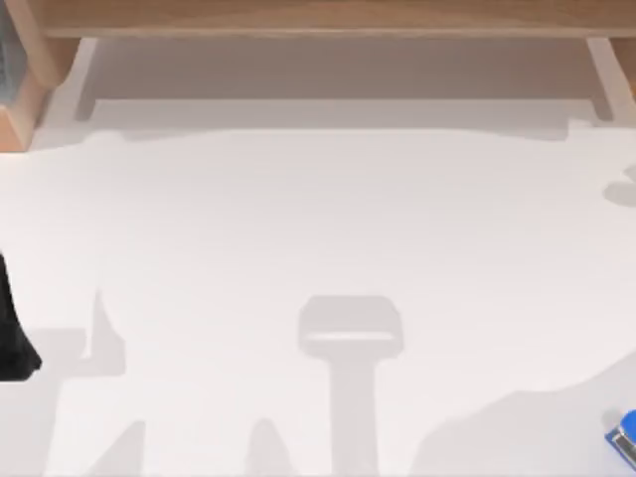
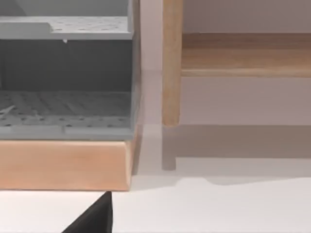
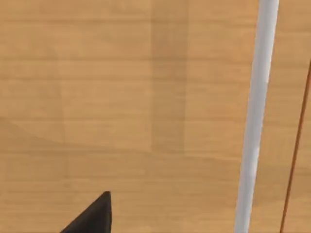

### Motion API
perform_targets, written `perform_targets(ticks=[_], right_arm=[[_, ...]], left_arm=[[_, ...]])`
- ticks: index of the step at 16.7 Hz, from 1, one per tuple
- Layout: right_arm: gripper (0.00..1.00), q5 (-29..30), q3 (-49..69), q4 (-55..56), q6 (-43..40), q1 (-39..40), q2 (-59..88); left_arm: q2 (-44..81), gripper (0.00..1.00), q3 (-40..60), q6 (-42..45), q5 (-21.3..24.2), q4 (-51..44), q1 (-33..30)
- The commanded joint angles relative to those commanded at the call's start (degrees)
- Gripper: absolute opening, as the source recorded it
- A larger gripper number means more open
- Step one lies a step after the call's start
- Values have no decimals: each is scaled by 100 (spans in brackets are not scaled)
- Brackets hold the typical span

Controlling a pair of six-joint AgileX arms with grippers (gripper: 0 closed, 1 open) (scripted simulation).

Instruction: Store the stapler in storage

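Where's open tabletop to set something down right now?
The white tabletop is bare across its middle, between the wooden shelf at the back and the front edge. Things sit at the margins: the stapler front right, a black object at left.

The top view looks straight down on the bench; the left wrist view faces a grey rack closely; the right wrist view faces wood.

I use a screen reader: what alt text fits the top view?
A white tabletop with a small bright blue stapler at its lower right edge. A black object sits at the left edge, and a light wooden frame runs along the top.
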Motion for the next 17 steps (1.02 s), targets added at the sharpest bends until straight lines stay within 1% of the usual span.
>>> perform_targets(ticks=[3,6,17], right_arm=[[100,46,255,-139,-2,46,118],[100,48,263,-143,-2,47,122],[17,48,263,-143,-2,47,122]], left_arm=[[0,100,0,0,0,0,0],[0,100,0,0,0,0,0],[0,100,0,0,0,0,0]])
